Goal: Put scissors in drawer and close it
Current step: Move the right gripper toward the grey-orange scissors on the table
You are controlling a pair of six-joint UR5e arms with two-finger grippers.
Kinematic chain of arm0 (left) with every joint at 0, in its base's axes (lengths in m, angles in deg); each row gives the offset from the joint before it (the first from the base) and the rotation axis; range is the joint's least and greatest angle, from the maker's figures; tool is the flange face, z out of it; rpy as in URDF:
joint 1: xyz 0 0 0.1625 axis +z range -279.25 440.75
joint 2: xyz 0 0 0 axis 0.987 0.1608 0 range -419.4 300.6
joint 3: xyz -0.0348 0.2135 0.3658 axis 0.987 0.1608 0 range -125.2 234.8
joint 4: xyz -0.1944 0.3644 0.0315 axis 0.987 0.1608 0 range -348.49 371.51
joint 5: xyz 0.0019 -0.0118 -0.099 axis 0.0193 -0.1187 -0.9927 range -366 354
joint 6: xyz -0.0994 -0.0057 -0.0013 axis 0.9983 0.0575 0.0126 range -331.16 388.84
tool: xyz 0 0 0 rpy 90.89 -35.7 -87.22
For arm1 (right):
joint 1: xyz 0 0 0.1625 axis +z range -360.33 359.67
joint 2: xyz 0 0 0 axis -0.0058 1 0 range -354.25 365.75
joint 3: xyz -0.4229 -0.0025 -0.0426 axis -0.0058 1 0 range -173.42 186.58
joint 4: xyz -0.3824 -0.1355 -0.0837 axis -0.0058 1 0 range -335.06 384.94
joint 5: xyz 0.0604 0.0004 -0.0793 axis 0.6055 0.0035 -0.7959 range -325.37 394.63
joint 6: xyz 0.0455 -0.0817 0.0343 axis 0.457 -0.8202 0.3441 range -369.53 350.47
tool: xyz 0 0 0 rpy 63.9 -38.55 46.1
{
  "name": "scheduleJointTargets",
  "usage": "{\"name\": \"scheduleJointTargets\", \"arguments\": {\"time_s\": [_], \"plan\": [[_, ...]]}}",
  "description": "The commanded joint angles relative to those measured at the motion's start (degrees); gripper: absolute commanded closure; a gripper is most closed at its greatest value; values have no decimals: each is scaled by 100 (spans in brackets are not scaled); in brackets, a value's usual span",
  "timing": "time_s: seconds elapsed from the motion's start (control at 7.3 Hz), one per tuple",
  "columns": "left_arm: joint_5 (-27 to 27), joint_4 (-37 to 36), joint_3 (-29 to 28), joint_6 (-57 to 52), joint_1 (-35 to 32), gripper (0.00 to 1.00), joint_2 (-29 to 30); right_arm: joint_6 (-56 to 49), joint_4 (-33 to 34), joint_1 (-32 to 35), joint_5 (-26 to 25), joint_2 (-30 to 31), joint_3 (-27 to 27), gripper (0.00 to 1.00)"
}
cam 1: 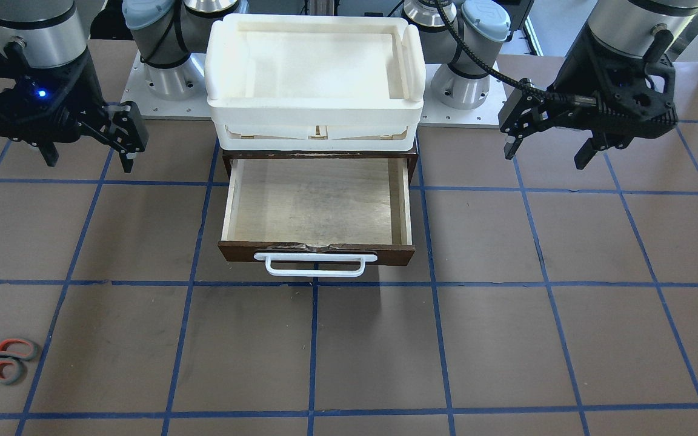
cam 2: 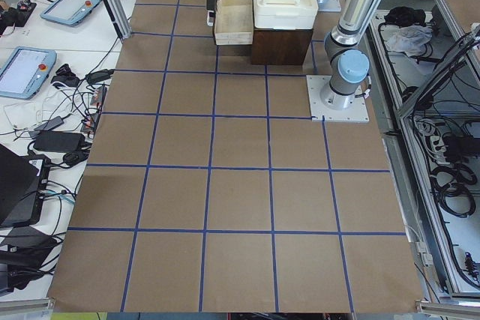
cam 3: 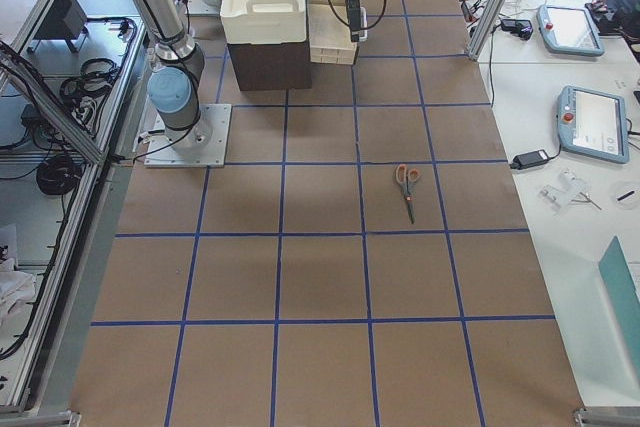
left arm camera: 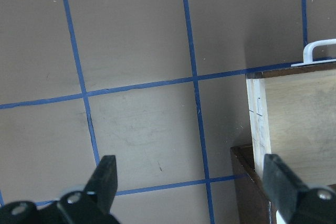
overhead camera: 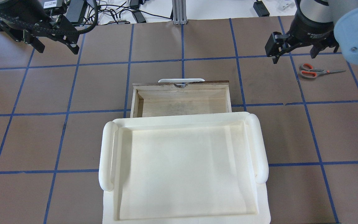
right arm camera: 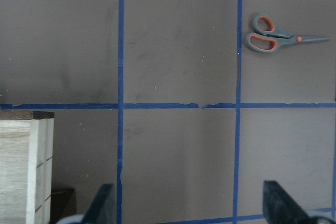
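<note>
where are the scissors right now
In the overhead view the scissors lie on the table on the robot's right, well outside the open drawer, near the right gripper.

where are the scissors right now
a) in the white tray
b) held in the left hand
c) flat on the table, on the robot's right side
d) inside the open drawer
c, the scissors lie flat on the brown table well off to the robot's right, and the open drawer shows only its bare plywood floor.
</note>
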Motion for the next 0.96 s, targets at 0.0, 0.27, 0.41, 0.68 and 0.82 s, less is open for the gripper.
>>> {"name": "scheduleJointTargets", "arguments": {"time_s": [0.0, 0.27, 0.41, 0.68, 0.82], "plan": [[-45, -26, 18, 9, 46, 0, 39, -11, 105, 0, -252, -15, 4, 0], [-20, -44, 27, 9, 37, 0, 66, -316, 175, -61, -226, -32, 13, 0], [-19, -27, 27, 9, 55, 0, 39, -728, 219, -105, -226, -76, 13, 0], [-28, -18, 27, 9, 134, 0, 39, -1990, 202, -551, 166, -199, 13, 0], [-28, -9, 27, 9, 134, 0, 30, -2606, 167, -911, 509, -208, 4, 0]]}}
